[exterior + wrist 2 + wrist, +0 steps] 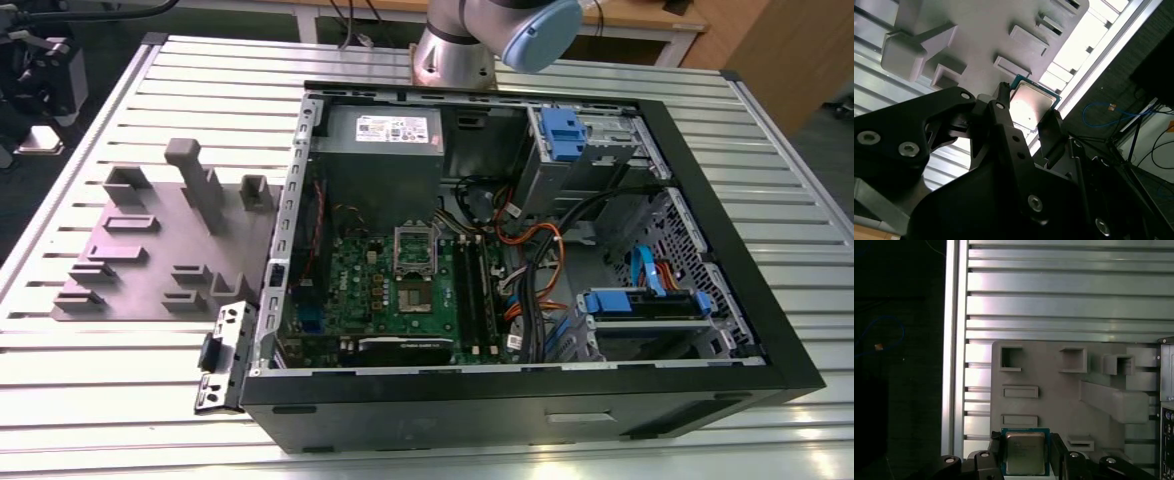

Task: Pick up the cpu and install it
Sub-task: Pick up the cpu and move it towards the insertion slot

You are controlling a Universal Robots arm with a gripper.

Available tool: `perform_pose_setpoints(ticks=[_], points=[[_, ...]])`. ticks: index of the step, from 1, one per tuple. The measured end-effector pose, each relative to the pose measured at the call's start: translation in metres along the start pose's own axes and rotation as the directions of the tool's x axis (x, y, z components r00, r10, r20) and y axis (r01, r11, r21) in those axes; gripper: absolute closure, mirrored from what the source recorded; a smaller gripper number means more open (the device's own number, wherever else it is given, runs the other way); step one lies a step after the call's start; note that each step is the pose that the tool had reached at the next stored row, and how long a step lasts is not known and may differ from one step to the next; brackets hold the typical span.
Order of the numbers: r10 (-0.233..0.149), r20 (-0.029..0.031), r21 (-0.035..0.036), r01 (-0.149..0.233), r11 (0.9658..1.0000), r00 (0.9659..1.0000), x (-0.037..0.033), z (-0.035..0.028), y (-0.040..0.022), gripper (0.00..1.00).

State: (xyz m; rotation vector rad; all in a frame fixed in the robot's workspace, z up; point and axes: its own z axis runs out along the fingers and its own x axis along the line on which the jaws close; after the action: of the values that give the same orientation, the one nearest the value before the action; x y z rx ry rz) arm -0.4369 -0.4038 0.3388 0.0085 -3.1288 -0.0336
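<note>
The cpu point(1025, 454) sits clamped inside the tool point(1026, 446).

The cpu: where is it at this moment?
In both wrist views the cpu is held between the jaws of the gripper, above the grey fixture plate.

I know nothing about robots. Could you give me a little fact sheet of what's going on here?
Holding: gripper shut on the cpu, one finger at each side
Cpu position: held above the grey fixture plate, not touching it
Computer case: lying open on the slatted table, green motherboard exposed
</note>
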Motion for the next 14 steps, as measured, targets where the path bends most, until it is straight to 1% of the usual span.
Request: perform_pose_setpoints(ticks=[4,12,13,14], points=[[0.000,-0.0003,0.0002,0.000,1.0000,1.0000,0.0000,-0.0012,0.0000,0.53],[0.000,0.0000,0.0000,0.000,1.0000,1.0000,0.0001,-0.0062,0.0001,0.53],[0.000,0.0000,0.0000,0.000,1.0000,1.0000,0.0001,-0.0088,0.0002,0.53],[0.000,-0.0002,0.0001,0.000,1.0000,1.0000,0.0002,-0.0095,0.0002,0.53]])
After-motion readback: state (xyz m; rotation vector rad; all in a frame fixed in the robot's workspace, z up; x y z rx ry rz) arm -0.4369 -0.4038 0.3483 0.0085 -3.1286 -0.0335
